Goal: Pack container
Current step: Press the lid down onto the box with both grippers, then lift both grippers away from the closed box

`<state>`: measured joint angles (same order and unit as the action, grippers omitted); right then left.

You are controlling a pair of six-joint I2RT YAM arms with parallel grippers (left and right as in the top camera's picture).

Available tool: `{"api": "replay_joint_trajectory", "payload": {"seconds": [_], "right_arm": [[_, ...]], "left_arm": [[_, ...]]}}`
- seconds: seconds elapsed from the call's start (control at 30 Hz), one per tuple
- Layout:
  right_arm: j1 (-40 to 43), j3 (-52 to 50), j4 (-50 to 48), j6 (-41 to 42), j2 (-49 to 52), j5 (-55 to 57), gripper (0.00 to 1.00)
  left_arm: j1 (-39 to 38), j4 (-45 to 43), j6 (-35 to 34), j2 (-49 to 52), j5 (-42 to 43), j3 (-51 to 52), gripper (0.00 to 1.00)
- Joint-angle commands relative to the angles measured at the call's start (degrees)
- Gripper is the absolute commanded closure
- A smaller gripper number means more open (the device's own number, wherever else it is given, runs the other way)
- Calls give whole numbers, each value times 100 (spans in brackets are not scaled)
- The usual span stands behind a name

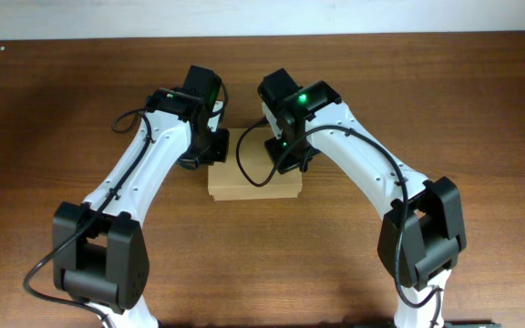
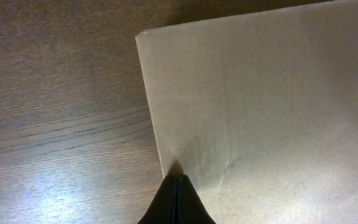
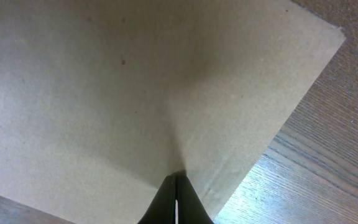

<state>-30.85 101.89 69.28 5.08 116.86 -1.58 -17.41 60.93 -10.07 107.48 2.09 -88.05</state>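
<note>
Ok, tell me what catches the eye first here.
Two white arms bend inward over a tan cardboard box at the middle of the dark wooden table. In each wrist view its plain top fills much of the frame, with the left gripper and the right gripper shut, tips touching it near an edge.

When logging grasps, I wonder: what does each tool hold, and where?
Nothing, apparently: left tool and right tool are shut, tips touching the container.

Container hidden at far corners under left arm (image 1: 192, 111) and right arm (image 1: 296, 107), cropped in wrist views
</note>
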Motion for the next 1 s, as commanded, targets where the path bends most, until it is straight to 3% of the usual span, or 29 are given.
{"api": "replay_joint_trajectory", "payload": {"seconds": [0.0, 0.17, 0.4, 0.73, 0.97], "right_arm": [[-26, -214, -17, -20, 160, 90, 96], [-11, -116, -118, -20, 118, 579, 96], [310, 1110, 144, -20, -306, 684, 96], [1749, 4083, 1091, -39, -592, 979, 96], [2758, 4887, 1543, -35, -595, 909, 96]], "left_arm": [[-9, -94, 74, 509, 129, 177, 98], [-4, -83, 74, 531, 157, 105, 98], [138, 651, 74, 531, -411, -710, 98], [850, 1993, 76, 531, -1119, -3810, 98], [1639, 2463, 122, 531, -1117, -5803, 88]]}}
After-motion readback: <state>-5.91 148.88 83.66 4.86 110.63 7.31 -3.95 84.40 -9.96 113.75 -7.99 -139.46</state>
